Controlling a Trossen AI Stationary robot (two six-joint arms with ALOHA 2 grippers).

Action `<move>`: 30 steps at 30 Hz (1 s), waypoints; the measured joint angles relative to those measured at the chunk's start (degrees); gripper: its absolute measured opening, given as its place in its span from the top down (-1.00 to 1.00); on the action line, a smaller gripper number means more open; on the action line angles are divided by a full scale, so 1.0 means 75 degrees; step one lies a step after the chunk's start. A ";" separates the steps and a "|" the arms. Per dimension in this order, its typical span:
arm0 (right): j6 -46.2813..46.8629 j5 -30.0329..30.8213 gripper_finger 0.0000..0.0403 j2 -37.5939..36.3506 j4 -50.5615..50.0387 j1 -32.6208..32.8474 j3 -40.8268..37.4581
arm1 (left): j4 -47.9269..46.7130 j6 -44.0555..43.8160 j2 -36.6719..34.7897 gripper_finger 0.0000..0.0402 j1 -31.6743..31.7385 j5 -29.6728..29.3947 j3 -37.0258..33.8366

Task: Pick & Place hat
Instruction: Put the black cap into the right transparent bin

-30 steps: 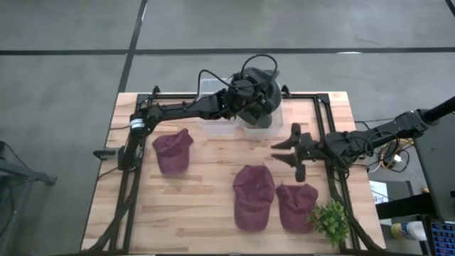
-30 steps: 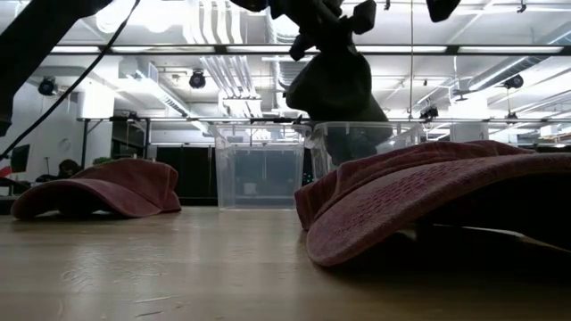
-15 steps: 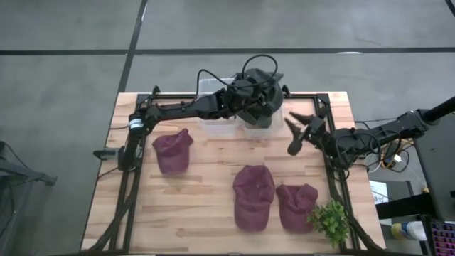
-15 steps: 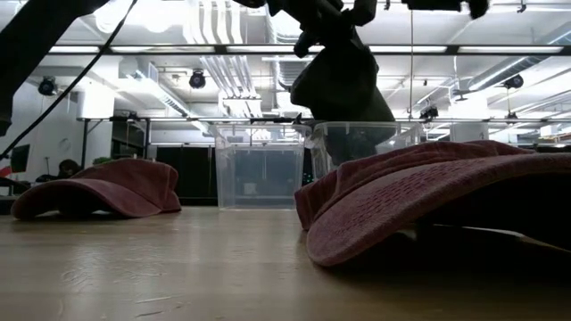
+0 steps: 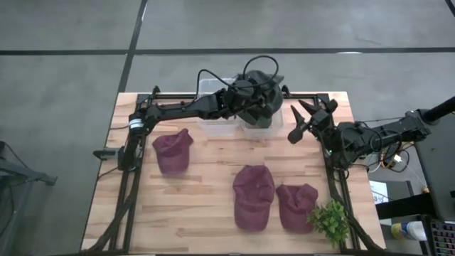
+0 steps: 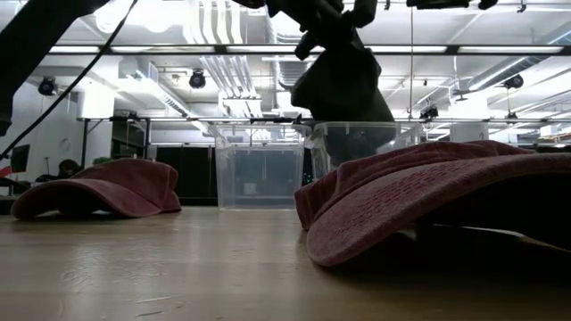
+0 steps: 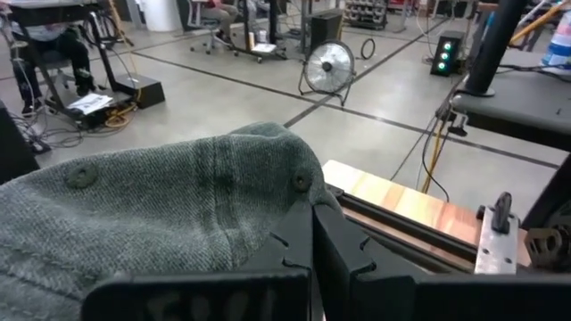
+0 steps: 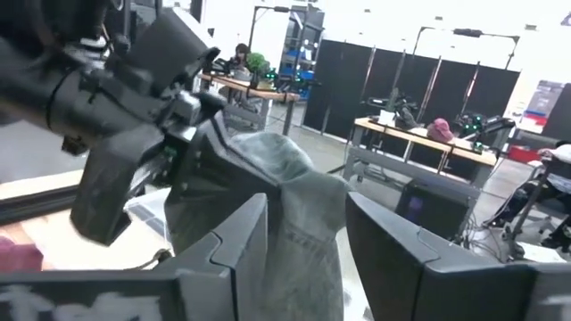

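Now my left gripper (image 5: 261,99) is clamped on the grey-green woven fabric cap (image 5: 259,96), soft and drooping, above the clear plastic bin (image 5: 257,122) at the far edge of the table. My right gripper (image 5: 307,117) waits just right, fingers apart. I should lower the cap inside the walls before releasing

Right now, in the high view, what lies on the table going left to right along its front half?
Lone maroon hat → larger maroon hat → smaller maroon hat → green plant at the table's right front corner.
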 joint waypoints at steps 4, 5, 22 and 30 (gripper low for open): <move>-0.0029 0.0001 0.19 0.0016 -0.0001 -0.0003 0.0090 | 0.0004 0.0003 0.0000 0.99 -0.0007 0.0016 0.0000; -0.0028 0.0001 0.17 0.0025 -0.0006 -0.0003 0.0112 | 0.0004 0.0003 0.0000 0.98 -0.0007 0.0016 0.0000; 0.1241 -0.0423 0.03 0.0029 -0.1393 -0.0398 0.0105 | 0.0025 -0.0020 -0.0003 0.29 -0.0013 0.0179 0.0389; 0.1455 -0.1017 0.03 0.0029 -0.1404 -0.0929 0.0102 | -0.0082 -0.0025 -0.0017 0.27 -0.0106 0.0821 0.1060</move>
